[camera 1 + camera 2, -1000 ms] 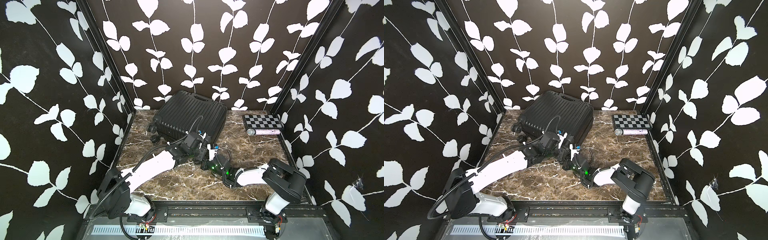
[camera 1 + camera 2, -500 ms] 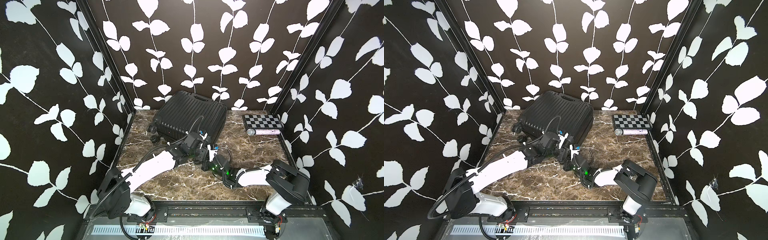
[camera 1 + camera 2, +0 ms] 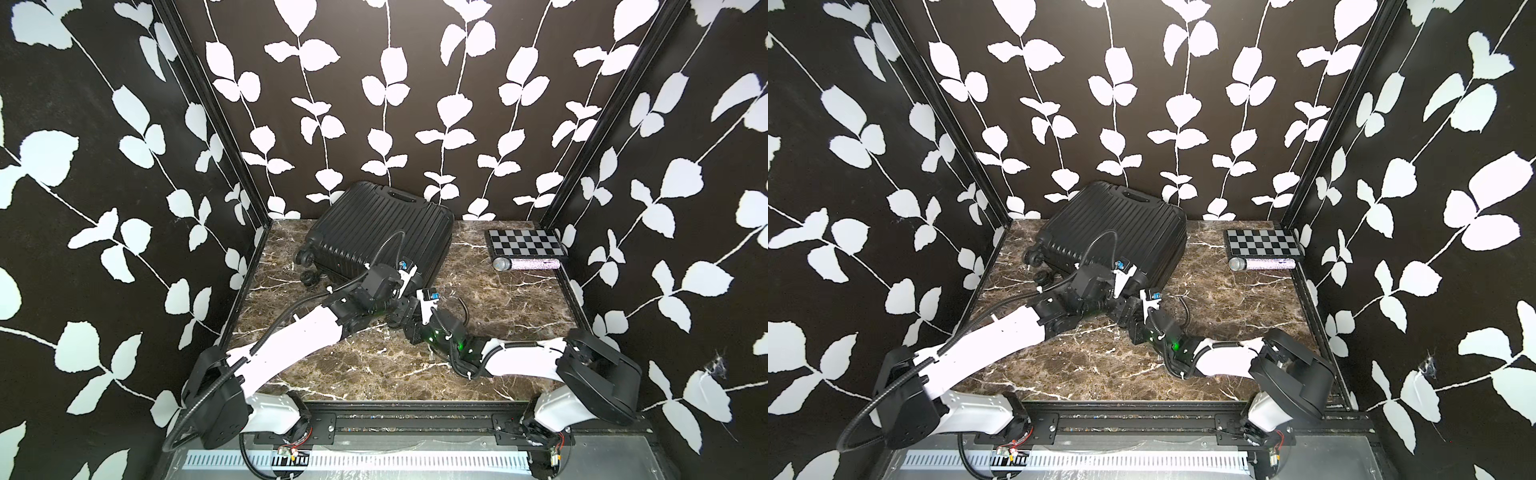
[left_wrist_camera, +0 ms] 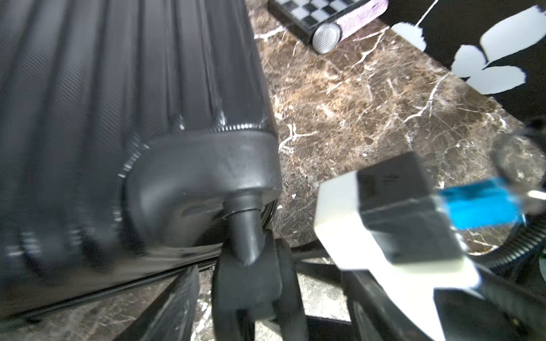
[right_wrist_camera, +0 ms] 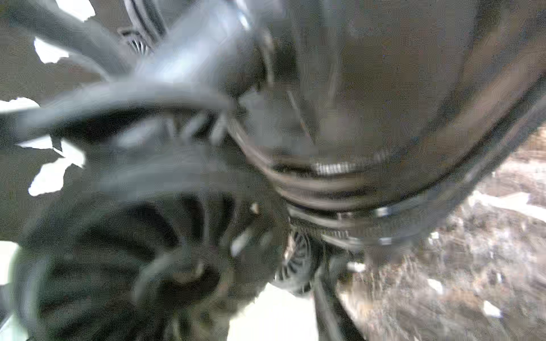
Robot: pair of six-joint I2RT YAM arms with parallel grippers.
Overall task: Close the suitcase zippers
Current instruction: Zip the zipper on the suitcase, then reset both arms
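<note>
Suitcase (image 3: 374, 232) lies shut, far-left on my desk (image 3: 498, 307). Zippers (image 4: 97, 293) look closed at its near corner, pulls unseen; probably almost done. Left hand (image 3: 410, 286) apart by wheel (image 4: 251, 280); right hand (image 3: 405, 311) blurred, cannot tell.

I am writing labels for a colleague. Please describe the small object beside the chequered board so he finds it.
On the marble table, look to the far right corner, where a chequered board lies. Along its near edge lies a microphone on its side. Its silver mesh head and glittery lilac body set it apart from the board and the black suitcase.
</note>
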